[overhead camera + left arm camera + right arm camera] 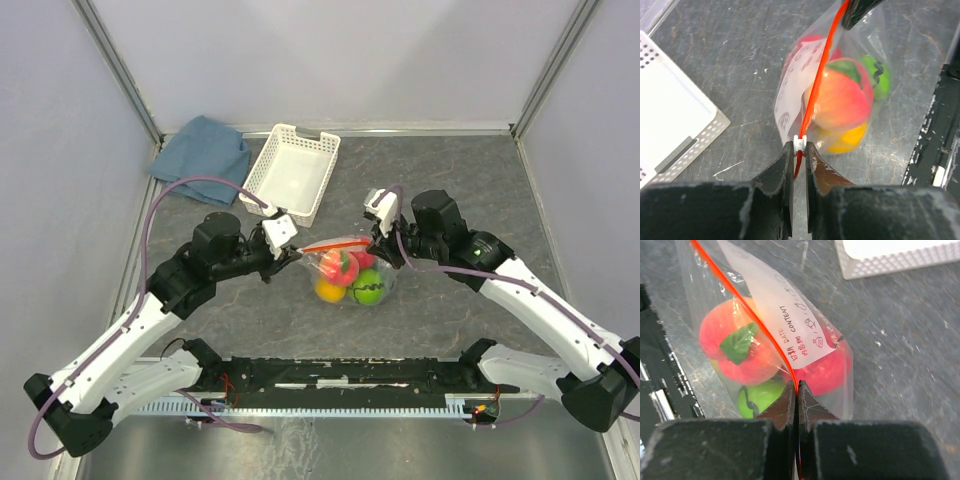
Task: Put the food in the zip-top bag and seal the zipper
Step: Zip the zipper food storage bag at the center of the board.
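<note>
Left fingers [782, 172] pinch zipper [816, 82] at slider end | right fingers [782, 407] clamp opposite end | bag [880, 42] between

Grey table [450, 180]: blue cloth [202, 148], white basket [293, 170], zip-top bag [318, 262].

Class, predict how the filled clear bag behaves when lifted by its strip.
Thin and crinkly, the zip-top bag probably sags floppily below the zipper. Its round toy fruits likely roll together at the bottom, shifting the weight.

Bright, even light, faint shadows; zip-top bag [836, 92] softly blurred up close
</note>
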